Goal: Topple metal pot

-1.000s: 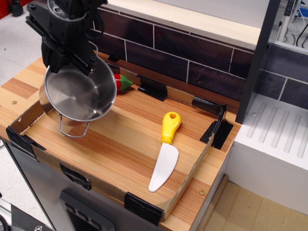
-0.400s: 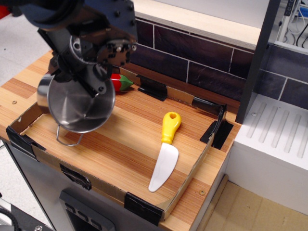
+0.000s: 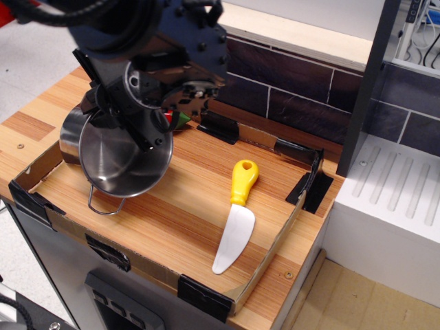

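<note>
The metal pot [image 3: 118, 165] lies tipped on its side at the left of the wooden board, its shiny inside facing the front right. One wire loop handle [image 3: 103, 204] hangs down at its lower edge. My gripper [image 3: 147, 135] comes down from the big black arm onto the pot's upper left rim. One black finger [image 3: 141, 127] lies across the opening just inside the rim, and the other is outside the rim, over the pot's outer wall. The gripper looks closed on the rim.
A yellow-handled knife [image 3: 238, 214] with a white blade lies mid-board. A red and green toy vegetable [image 3: 177, 119] sits behind the pot. A low cardboard wall [image 3: 269, 253] with black corner clips rings the board. Dark tiles stand behind, a white ribbed drainer [image 3: 399, 196] to the right.
The arm has swung right and lower over the pot. The pot has shifted slightly right and forward with it, and its opening now faces more to the front.
</note>
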`<state>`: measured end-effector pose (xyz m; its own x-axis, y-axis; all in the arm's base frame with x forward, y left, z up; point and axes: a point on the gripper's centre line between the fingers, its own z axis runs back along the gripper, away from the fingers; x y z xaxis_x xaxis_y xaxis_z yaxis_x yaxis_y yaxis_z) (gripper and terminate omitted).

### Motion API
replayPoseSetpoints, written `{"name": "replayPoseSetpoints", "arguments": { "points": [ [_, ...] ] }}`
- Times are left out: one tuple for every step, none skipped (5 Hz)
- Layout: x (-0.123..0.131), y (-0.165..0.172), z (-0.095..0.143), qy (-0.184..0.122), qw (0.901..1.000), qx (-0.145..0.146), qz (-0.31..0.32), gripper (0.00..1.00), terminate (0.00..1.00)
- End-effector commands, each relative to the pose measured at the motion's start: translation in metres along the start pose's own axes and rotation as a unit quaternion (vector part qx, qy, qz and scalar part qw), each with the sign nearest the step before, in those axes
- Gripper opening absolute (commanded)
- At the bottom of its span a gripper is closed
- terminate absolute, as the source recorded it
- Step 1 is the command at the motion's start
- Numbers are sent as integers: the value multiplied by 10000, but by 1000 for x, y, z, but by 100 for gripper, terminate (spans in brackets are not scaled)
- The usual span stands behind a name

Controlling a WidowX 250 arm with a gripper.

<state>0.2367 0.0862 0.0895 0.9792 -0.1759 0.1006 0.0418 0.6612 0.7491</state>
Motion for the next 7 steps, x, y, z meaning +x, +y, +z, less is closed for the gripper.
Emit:
{"name": "replayPoseSetpoints", "arguments": {
  "points": [
    [5, 5, 12, 751, 9907, -1126, 101, 100, 0],
    [4, 12, 22, 1063, 9798, -1617, 513, 100, 0],
    [5, 20, 30, 1572, 9612, -2217, 468, 100, 0],
    [6, 24, 34, 1821, 9478, -2605, 267, 100, 0],
    [1, 30, 42, 1866, 9319, -3106, -176, 100, 0],
    [-1, 43, 54, 1339, 9082, -3934, -487, 100, 0],
    [-1, 43, 54, 1339, 9082, -3934, -487, 100, 0]
  ]
}}
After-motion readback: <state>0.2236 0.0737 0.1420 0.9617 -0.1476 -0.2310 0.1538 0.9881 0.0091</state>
